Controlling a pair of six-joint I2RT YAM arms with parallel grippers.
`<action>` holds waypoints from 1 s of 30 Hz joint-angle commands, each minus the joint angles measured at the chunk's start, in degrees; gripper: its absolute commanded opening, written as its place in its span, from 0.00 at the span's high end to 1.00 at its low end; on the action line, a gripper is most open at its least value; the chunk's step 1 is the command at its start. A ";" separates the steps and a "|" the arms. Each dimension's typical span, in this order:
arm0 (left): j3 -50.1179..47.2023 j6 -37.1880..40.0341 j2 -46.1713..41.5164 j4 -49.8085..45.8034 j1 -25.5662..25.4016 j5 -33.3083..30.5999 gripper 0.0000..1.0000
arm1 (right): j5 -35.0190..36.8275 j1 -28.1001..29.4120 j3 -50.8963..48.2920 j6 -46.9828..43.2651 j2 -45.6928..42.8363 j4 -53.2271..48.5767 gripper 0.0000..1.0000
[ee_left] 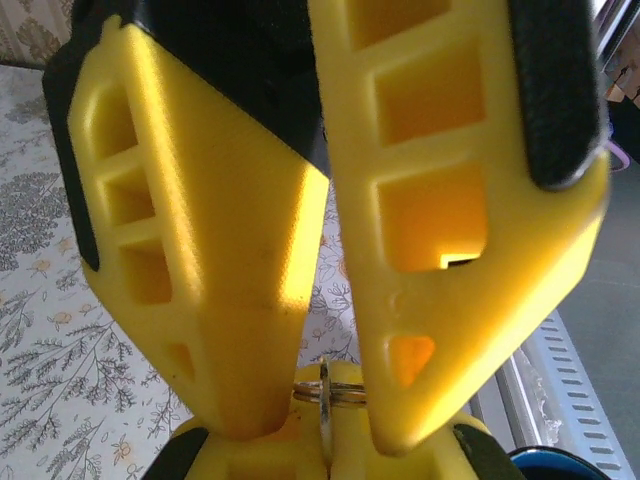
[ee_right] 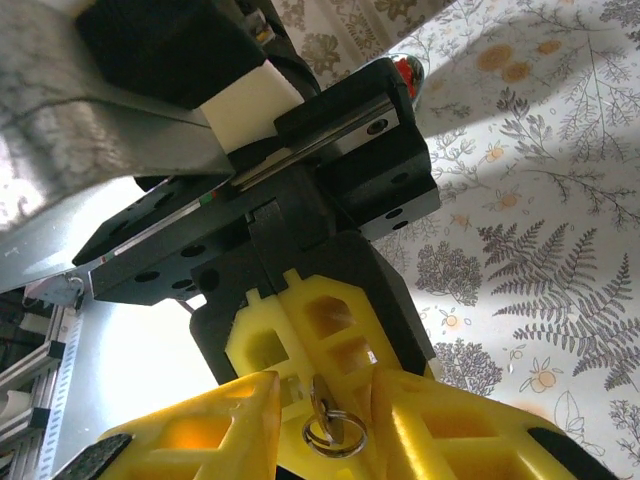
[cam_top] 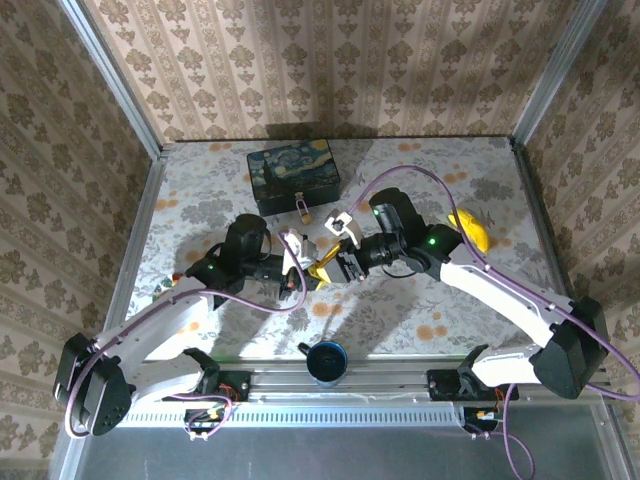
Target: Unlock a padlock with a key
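A: Left tool [ee_left: 325, 420] is clamped right down. All I can see in it is the key ring [ee_left: 330, 395], pinched at the fingertips. The key itself is edge-on and hard to make out.

B: And the right tool [ee_right: 325, 400]?

A: Jaws part-way apart, 1 on either side of that ring, nose to nose with the left one. Can't tell if it's actually gripping anything.

B: Where's the padlock [cam_top: 301, 210]?

A: At the front face of the dark blue box [cam_top: 293, 178], on the far part of the worktop [cam_top: 450, 190]. From where the 2 tools meet, it's further out from the bases and a touch left, apart from both. Its long axis looks to run near-to-far from above. The brass body end faces the arms.

B: Which arm's closer?

A: Basically a tie, left maybe by a hair. I reckon the move is straight out, nudging left.
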 commanded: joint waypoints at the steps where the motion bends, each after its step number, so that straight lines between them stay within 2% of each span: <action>1: 1.02 0.95 -1.55 0.92 0.21 1.28 1.00 | -0.72 0.35 1.13 -1.53 1.34 -3.61 0.70; 4: 1.01 0.66 -1.46 1.33 0.18 1.07 1.00 | -1.67 0.43 1.12 -2.17 1.99 -4.56 0.72; 6: 1.02 0.49 -1.55 1.59 0.25 0.88 1.00 | -2.08 0.44 1.16 -2.75 2.06 -5.53 0.77; 12: 0.79 -0.17 -2.15 2.81 0.47 -1.01 1.00 | -2.86 0.40 -0.29 -3.47 -0.34 -5.29 1.00; 20: -0.49 -3.86 -2.67 7.08 1.38 -5.54 1.00 | 0.03 -1.27 -3.83 2.81 -3.61 2.19 1.00; 24: -1.22 -6.19 -3.04 9.93 1.98 -7.25 0.87 | 2.99 -1.89 -5.21 8.69 -3.62 7.13 1.00; 30: -3.47 -12.20 -3.61 16.66 4.56 -8.94 0.51 | 6.98 -2.69 -8.19 16.30 -3.98 14.93 1.00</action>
